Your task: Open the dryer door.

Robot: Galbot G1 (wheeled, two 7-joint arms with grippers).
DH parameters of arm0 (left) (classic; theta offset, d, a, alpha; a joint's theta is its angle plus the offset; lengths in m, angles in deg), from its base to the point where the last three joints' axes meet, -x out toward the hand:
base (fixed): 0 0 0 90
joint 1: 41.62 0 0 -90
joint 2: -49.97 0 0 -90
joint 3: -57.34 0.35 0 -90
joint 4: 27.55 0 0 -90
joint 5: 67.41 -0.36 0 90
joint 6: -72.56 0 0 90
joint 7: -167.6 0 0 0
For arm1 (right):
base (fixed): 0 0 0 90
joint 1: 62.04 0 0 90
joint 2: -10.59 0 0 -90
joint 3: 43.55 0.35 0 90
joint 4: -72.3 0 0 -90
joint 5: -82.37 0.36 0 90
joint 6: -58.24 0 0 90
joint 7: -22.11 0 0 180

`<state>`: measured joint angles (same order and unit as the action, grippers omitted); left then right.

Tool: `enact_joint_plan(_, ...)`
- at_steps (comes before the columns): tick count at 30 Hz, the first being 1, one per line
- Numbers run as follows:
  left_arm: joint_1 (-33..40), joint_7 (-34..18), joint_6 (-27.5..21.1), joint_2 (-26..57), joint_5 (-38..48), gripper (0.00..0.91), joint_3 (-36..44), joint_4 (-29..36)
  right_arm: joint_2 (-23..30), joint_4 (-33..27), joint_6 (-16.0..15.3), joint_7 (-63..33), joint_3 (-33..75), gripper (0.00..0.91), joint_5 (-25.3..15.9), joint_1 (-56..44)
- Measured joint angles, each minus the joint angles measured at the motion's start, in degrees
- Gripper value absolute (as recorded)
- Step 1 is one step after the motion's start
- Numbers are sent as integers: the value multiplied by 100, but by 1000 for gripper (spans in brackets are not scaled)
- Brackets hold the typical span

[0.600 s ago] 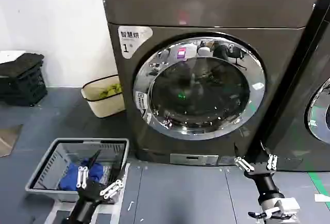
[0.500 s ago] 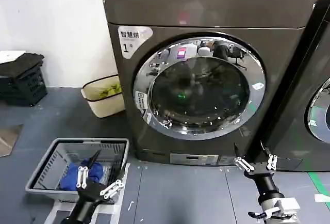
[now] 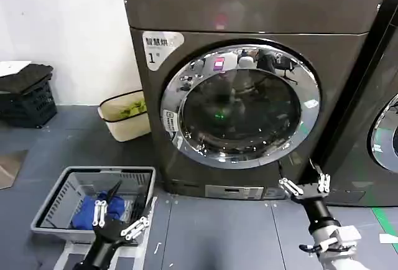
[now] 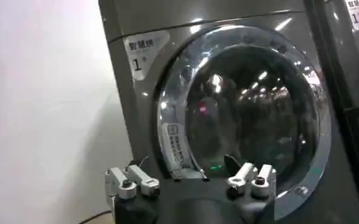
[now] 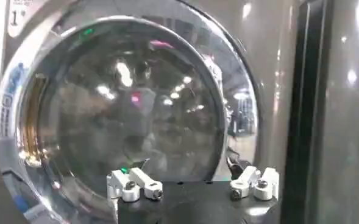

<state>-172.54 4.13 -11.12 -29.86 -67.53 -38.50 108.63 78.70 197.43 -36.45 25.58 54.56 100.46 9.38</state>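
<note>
The dryer door [image 3: 241, 105], round with a wide chrome rim and dark glass, sits shut against the front of the grey machine marked "1". My right gripper [image 3: 296, 166] is open with nothing in it. It hovers in front of the machine just below the lower right of the rim, clear of it. The right wrist view looks straight at the door [image 5: 124, 115] past the spread right gripper [image 5: 188, 164]. My left gripper [image 3: 132, 194] stands open low on the left, over the basket's near corner. Its own camera shows the left gripper [image 4: 188, 165] open, with the door [image 4: 255, 115] farther off.
A grey plastic basket [image 3: 68, 180] with blue cloth sits on the floor at the left. A beige bin [image 3: 124, 127] stands against the wall beside the dryer, and a black crate [image 3: 25, 96] is at the far left. A darker neighbouring machine [image 3: 373, 133] stands close on the right.
My right gripper has risen a little and shifted left toward the door's lower right rim. The left arm and the door have not moved.
</note>
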Motion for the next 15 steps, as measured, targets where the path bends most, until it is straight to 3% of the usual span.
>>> enact_joint_plan(15,13,6,-7,-2,-3,907,-19,29,-1091,-716,221,338,-1066,907,513,1127)
